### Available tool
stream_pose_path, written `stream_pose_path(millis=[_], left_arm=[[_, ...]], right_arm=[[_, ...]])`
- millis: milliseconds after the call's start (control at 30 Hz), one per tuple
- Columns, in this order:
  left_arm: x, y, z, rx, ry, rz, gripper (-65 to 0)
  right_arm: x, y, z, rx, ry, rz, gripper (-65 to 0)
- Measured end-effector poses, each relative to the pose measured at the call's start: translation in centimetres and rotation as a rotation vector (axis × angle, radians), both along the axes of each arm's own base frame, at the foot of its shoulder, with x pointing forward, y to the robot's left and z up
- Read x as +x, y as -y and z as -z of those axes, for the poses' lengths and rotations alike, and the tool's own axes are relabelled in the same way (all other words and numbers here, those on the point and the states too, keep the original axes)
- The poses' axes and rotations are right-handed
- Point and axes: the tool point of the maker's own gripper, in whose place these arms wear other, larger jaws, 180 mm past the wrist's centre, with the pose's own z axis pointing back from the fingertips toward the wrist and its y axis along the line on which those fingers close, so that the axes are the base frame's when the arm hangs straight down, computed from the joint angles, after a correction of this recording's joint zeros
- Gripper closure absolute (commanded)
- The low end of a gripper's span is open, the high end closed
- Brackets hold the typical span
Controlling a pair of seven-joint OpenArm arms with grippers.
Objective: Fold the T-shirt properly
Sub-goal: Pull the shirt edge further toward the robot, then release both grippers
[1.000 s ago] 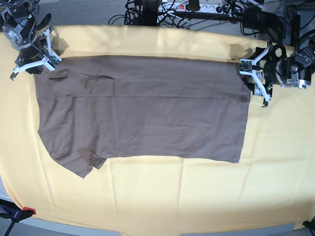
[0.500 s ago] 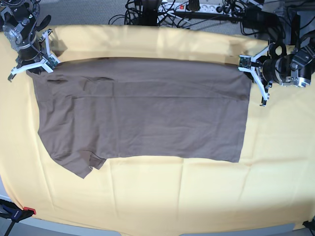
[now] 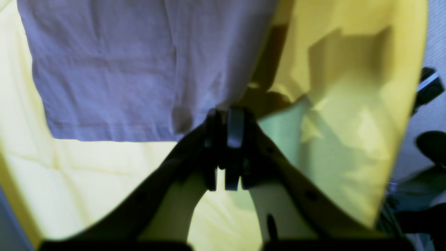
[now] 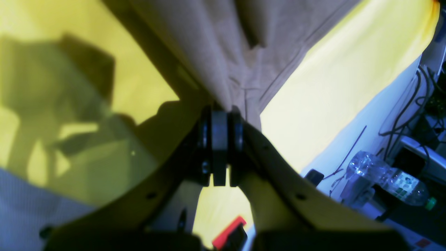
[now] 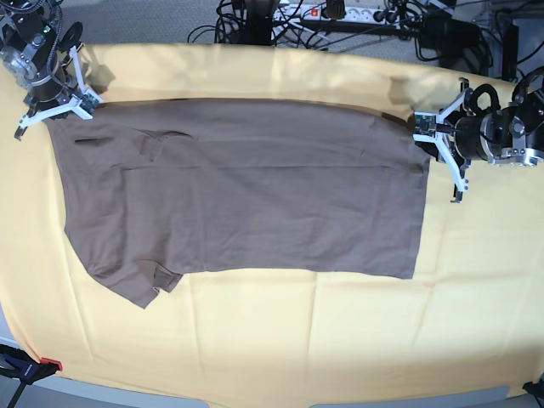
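Note:
The taupe T-shirt (image 5: 246, 187) is spread out over the yellow cloth with its far edge held up, its one visible sleeve at the front left. In the base view my left gripper (image 5: 420, 127) is at the shirt's far right corner, shut on the fabric there. In the left wrist view the left gripper (image 3: 226, 116) pinches the shirt (image 3: 115, 66) at its hem corner. My right gripper (image 5: 61, 109) is shut on the far left corner. In the right wrist view the shirt (image 4: 244, 48) bunches up into the shut right gripper (image 4: 221, 113).
The yellow cloth (image 5: 340, 340) covers the whole table. Cables and a power strip (image 5: 331, 13) lie behind the far edge. A red clamp (image 5: 49, 365) sits at the front left corner. A clear plastic bottle (image 4: 383, 177) lies off the table on the right arm's side.
Both grippers have closed on the shirt's two far corners. They have drawn the shirt's far edge taut and a little up.

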Motion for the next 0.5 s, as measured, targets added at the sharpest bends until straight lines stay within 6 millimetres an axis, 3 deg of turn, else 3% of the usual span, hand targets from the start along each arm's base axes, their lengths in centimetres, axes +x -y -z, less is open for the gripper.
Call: stream_pose_path(millis=[133,233,500], left_arm=[[-0.6,-0.6,-0.8,-0.003,-0.024,-0.015,0.0],[-1.8,-0.5,-1.4,-0.01,-0.053,-0.005,0.0],[-6.6,-1.5,-0.5,0.048,-0.168,0.043,0.0]], right_arm=[[-1.1,1.2,0.1,-0.025,-0.098,0.025,0.0],[-1.8,1.0,0.1,-0.01,-0.149,0.026,0.0],[-4.4,0.1,0.4,-0.009,-0.231,-0.01,0.0]])
